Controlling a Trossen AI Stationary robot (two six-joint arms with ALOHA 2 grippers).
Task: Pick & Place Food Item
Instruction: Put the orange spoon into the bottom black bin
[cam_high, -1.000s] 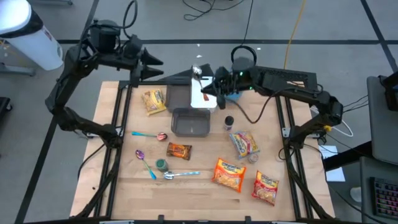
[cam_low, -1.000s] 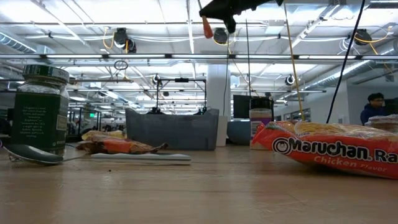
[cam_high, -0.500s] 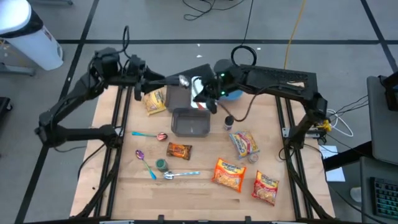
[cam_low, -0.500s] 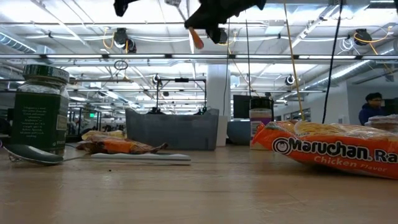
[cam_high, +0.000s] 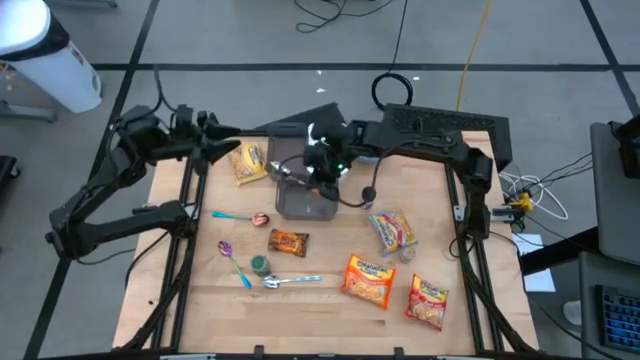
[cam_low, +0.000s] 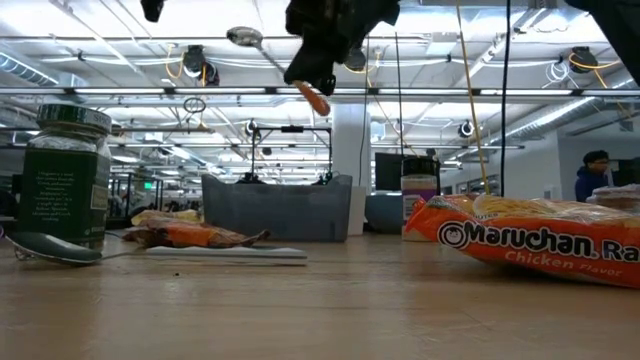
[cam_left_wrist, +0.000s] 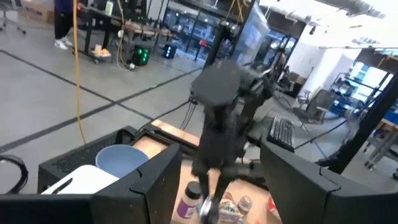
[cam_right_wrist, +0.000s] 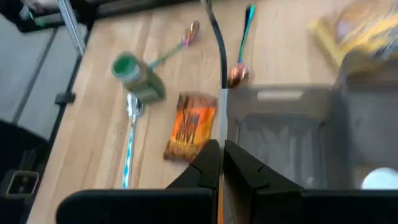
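The wooden table (cam_high: 320, 320) is busy. The grey bin (cam_high: 306, 205) sits toward its far middle, and the right gripper (cam_high: 322, 168) hangs right above the bin's far edge. Off to the left, the left gripper (cam_high: 228, 146) hovers over the table's far left corner, fingers spread wide with nothing between them, next to a yellow packet (cam_high: 247, 162). Three ramen packets (cam_high: 369, 279) lie toward the near right, well apart from the bin. Close by the bin's near side are an orange snack bar (cam_high: 288, 242) and a teal-handled spoon (cam_high: 240, 216); a green-lidded jar (cam_high: 260, 264) stands nearer. A small dark bottle (cam_high: 368, 195) is just right of the bin. The right gripper's fingers are pinched tight on an orange-handled spoon (cam_low: 275, 65), held high over the bin, tilted, silver bowl up, orange tip down.
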